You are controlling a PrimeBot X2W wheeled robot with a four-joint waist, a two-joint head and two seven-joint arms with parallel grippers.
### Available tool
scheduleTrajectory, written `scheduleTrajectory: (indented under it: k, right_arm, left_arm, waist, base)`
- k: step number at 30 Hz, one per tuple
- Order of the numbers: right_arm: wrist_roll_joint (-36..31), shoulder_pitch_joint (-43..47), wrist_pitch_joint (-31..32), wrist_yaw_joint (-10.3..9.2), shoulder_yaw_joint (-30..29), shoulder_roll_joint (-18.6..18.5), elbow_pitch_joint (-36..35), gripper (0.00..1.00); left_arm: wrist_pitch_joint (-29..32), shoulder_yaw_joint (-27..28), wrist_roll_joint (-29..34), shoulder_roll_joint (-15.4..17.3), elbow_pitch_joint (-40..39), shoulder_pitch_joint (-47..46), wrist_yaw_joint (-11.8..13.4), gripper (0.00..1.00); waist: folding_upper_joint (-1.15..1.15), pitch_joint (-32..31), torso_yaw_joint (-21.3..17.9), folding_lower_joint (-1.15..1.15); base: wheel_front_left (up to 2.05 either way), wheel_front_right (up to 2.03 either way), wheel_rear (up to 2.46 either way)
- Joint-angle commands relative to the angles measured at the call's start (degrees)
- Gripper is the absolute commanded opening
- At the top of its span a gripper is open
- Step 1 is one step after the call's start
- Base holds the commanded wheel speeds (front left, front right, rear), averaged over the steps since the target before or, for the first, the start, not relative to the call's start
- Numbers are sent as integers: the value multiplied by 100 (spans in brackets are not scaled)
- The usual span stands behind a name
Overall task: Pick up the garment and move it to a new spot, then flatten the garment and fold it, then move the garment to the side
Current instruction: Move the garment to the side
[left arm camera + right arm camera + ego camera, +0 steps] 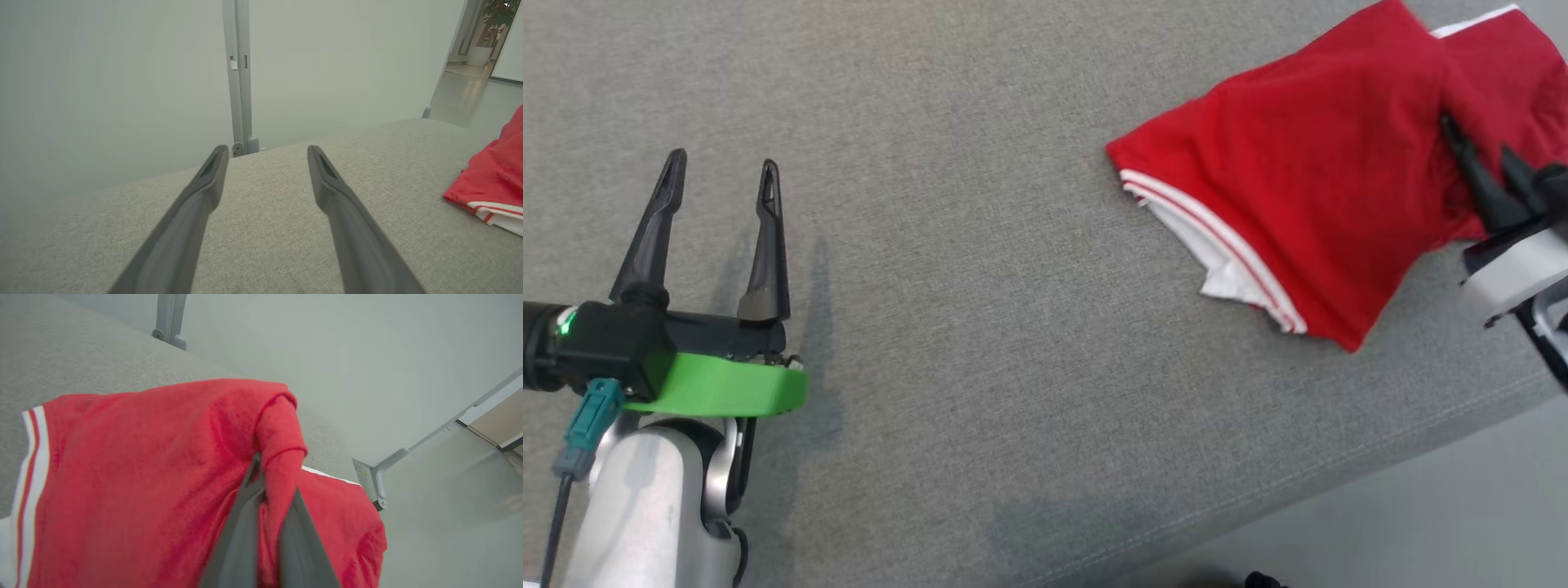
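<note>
At the right edge of the grey woven-fabric cushion [980, 327], the folded red fabric garment [1307, 188] with white-striped trim is resting, the right gripper [1476, 139] pinching a raised fold. The left gripper [723, 161] is hovering empty, fingers spread, over the cushion's left part.

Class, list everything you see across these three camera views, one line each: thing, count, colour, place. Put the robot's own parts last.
garment: one, red with white striped trim, right end of the cushion.
cushion: one, grey fabric, beneath the garment.
floor: one, pale grey, beside the cushion's near edge.
wall: one, pale grey-green, behind the cushion.
post: one, grey metal, set in the wall.
potted plant: one, green in a white pot, far doorway.
left gripper: one, dark jaws on a green mount, over bare cushion, jaws open.
right gripper: one, dark jaws, pinching a fold of the garment.
</note>
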Motion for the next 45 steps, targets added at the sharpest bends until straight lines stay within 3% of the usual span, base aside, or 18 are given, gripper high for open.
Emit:
scheduleTrajectory:
  k: [1, 9, 16, 18, 27, 31, 36, 41, 45]
  right_arm:
    - [80, -88, -11, -15, -47, -27, -26, 0]
    - [377, -643, 12, -14, -749, -262, 638, 0]
    - [614, -1054, 9, -14, -1132, 43, 1892, 0]
    - [652, -1227, 3, -14, -1303, 188, 2433, 100]
    - [786, -1273, -225, -14, -1672, 624, 3442, 100]
    - [932, -1066, -292, -14, -1742, 762, 3380, 100]
    - [918, -523, -310, -14, -2163, 934, 2413, 100]
    - [649, 198, -310, -14, -2598, 1351, 1002, 100]
    - [451, 637, -309, -13, -2706, 1627, 297, 100]
  left_arm:
    - [12, 12, 48, 56, -22, -131, -16, 100]
    - [252, 6, 123, 307, -232, -343, -53, 100]
    - [422, -57, 129, 441, -381, -500, -92, 100]
    - [434, -81, 113, 450, -404, -501, -93, 100]
    - [418, -79, 37, 454, -366, -353, -3, 100]
    - [338, -99, 4, 387, -271, -259, 37, 100]
    - [217, -51, -120, 291, -141, -46, 136, 100]
    - [88, 84, -268, 202, -65, 277, 288, 100]
    - [51, 84, -327, 153, -39, 427, 320, 100]
  waist:
    - [0, 425, -409, 0]
    - [0, 876, -659, 0]
    - [0, 1169, -565, 0]
    - [0, 1220, -493, 0]
    - [0, 1052, -419, 0]
    - [0, 776, -421, 0]
    - [0, 343, -462, 0]
    - [0, -142, -435, 0]
    - [0, -393, -301, 0]
  base:
    - [0, 0, 0]
    - [0, 0, 0]
    - [0, 0, 0]
    - [0, 0, 0]
    - [0, 0, 0]
    - [0, 0, 0]
    - [0, 0, 0]
    - [0, 0, 0]
    - [0, 0, 0]
